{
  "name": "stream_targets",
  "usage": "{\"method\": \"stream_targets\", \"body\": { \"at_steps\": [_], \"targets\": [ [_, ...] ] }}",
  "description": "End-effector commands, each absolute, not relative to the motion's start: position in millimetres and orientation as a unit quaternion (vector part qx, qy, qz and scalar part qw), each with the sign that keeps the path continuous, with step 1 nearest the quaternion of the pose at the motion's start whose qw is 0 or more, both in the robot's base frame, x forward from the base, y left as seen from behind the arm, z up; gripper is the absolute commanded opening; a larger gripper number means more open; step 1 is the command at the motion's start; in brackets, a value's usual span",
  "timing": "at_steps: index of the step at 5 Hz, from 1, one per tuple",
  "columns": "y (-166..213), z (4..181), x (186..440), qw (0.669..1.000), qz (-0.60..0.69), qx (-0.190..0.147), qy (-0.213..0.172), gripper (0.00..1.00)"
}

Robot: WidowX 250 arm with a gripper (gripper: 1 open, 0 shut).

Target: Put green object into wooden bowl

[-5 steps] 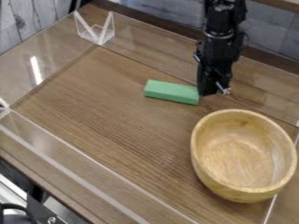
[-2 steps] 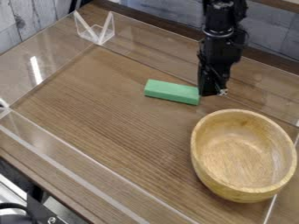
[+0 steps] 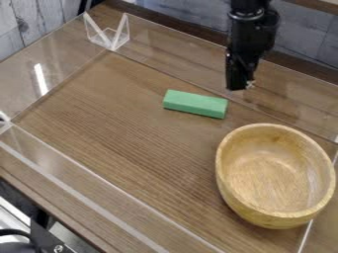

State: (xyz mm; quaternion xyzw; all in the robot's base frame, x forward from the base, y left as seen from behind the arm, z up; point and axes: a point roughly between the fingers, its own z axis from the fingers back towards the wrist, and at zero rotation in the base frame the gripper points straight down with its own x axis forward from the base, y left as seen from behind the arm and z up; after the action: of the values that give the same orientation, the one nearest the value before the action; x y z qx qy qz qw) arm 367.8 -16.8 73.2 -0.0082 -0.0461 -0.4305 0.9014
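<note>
The green object (image 3: 195, 103) is a small flat bright-green bar lying on the wooden table, left of centre-right. The wooden bowl (image 3: 275, 173) stands at the lower right, round and light tan, with nothing in it. My gripper (image 3: 239, 83) hangs pointing down just above and to the right of the green bar. Its dark fingers are shut together and hold nothing. It is off the table surface and apart from the bar.
Clear acrylic walls (image 3: 53, 74) fence the table on the left, front and right. A small clear bracket (image 3: 109, 34) stands at the back left. Bare wood (image 3: 119, 148) stretches across the left and middle.
My gripper has risen from beside the green bar's right end and rolled a little about its own axis. The bar and the bowl have not moved.
</note>
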Motion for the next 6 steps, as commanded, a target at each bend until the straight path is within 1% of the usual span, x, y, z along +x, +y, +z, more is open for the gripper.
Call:
{"method": "stream_targets", "body": {
  "at_steps": [1, 2, 3, 4, 6],
  "targets": [
    [-9, 85.3, 378, 0.915, -0.396, 0.002, -0.076, 1.0],
    [-4, 68.6, 374, 0.929, -0.365, -0.006, -0.068, 1.0],
    [15, 64.6, 375, 0.904, -0.423, -0.013, -0.059, 1.0],
    [26, 60.3, 368, 0.873, -0.485, -0.022, -0.046, 1.0],
    [40, 49.8, 353, 0.83, -0.556, -0.032, -0.028, 1.0]
  ]
}}
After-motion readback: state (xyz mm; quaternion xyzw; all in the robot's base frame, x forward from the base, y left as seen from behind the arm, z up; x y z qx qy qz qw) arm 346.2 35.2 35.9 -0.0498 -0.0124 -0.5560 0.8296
